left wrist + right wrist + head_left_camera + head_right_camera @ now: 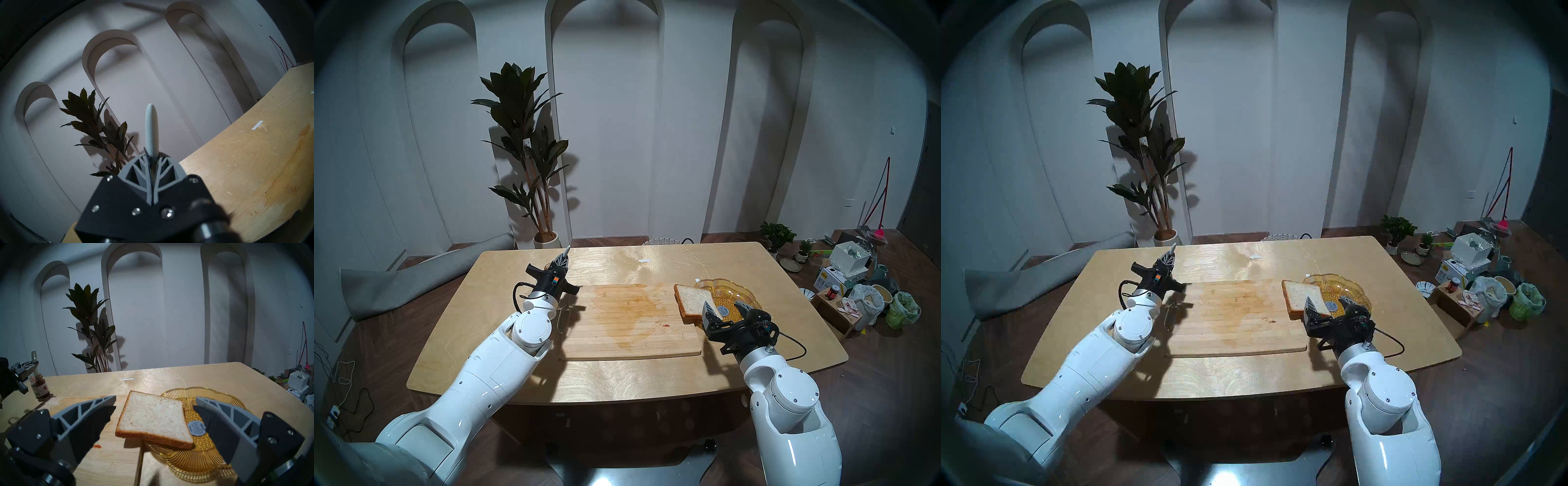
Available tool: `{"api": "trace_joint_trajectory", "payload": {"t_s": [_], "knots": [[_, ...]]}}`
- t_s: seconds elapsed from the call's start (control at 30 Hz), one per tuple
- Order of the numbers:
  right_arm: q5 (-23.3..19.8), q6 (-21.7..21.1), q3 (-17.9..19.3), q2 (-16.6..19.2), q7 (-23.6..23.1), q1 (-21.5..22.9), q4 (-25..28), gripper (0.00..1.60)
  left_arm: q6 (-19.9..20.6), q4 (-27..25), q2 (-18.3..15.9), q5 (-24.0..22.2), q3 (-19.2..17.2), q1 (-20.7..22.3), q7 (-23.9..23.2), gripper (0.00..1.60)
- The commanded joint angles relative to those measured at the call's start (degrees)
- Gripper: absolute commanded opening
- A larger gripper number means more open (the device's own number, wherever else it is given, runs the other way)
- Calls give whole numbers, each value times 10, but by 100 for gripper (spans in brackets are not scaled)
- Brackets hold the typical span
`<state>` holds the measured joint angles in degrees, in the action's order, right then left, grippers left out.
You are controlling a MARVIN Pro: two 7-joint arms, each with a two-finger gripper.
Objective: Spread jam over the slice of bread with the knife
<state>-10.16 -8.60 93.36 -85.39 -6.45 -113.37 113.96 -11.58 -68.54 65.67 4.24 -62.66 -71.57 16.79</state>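
Observation:
My left gripper is shut on the knife, whose pale grey-blue handle sticks up past the fingers. In the right wrist view the knife runs down toward the open mouth of the small glass jam jar, and the blade tip is hidden. The slice of bread lies tilted, one edge on the amber glass dish and the other over the cutting board. My right gripper stands open at the bread's near edge, a finger on each side, without touching it.
A small red jam smear marks the stained cutting board near my right gripper. A round sticker lies in the dish. The wooden table carries everything. A potted plant stands beyond its far left, and clutter covers the floor at right.

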Motion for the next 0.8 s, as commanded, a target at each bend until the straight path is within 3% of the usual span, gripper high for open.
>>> {"api": "trace_joint_trajectory", "payload": {"t_s": [0.0,0.37,0.77], "knots": [[0,12,-1,1,-4,10,2,160,4,-22,-8,11,-3,9,7,0],[-8,23,2,-1,-14,15,-12,160,26,-34,-24,52,8,6,20,0],[-11,33,5,-1,-21,17,-27,160,32,-42,-28,61,11,5,20,0]]}}
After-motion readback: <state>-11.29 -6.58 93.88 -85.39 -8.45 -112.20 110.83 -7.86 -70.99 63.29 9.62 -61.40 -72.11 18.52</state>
